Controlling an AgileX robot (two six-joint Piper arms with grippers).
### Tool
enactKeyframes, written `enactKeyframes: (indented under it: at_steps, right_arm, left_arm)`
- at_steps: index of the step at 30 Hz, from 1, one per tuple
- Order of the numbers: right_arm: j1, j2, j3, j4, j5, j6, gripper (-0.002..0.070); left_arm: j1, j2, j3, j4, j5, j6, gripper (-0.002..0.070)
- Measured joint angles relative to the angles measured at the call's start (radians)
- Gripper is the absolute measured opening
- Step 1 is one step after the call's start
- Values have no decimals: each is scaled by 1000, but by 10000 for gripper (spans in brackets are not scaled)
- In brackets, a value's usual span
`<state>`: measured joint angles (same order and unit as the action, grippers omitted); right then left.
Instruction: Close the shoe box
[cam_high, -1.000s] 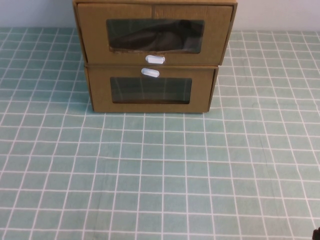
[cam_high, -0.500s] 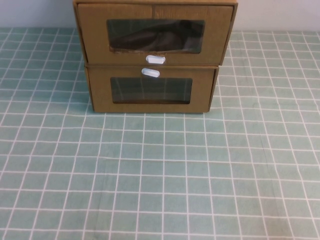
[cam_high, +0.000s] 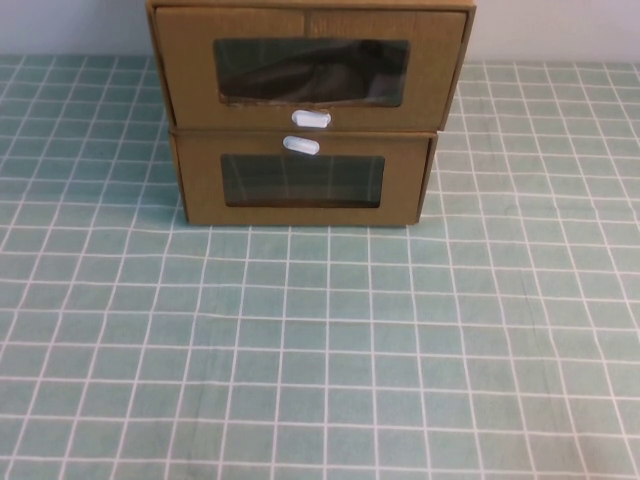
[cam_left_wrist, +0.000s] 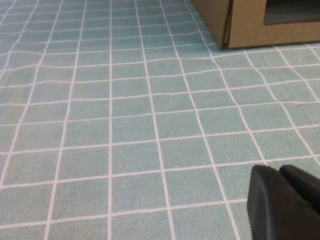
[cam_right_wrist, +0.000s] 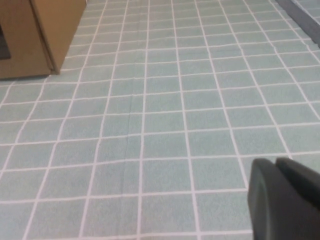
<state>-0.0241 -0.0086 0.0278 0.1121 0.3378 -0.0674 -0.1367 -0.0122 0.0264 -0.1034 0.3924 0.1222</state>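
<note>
The shoe box (cam_high: 310, 68) is the upper of two stacked brown cardboard boxes at the table's far middle. It has a wide clear window with a small white pull tab (cam_high: 310, 119) below it, and something dark shows inside. Its front sits about level with the box's outer frame. Neither gripper shows in the high view. My left gripper (cam_left_wrist: 277, 172) is shut and empty, low over the cloth, well short of the boxes. My right gripper (cam_right_wrist: 274, 165) is shut and empty too, low over the cloth to the boxes' right.
The lower cardboard box (cam_high: 300, 180) has its white tab (cam_high: 300, 146) above its window. Its corner shows in the left wrist view (cam_left_wrist: 250, 20) and in the right wrist view (cam_right_wrist: 40, 35). A green checked cloth (cam_high: 320, 350) covers the table.
A small dark part at the high view's bottom right corner one second ago has gone out of view. The boxes have not moved.
</note>
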Motion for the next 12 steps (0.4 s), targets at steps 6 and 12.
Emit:
enactKeyframes:
  at_steps: [6,12]
  right_arm:
    - [-2,0,0,-6,9,41,-11]
    - [-2,0,0,-6,9,45,-11]
  left_arm:
    - [0,0,0,0,0,0,-3]
    - [0,0,0,0,0,0,-3]
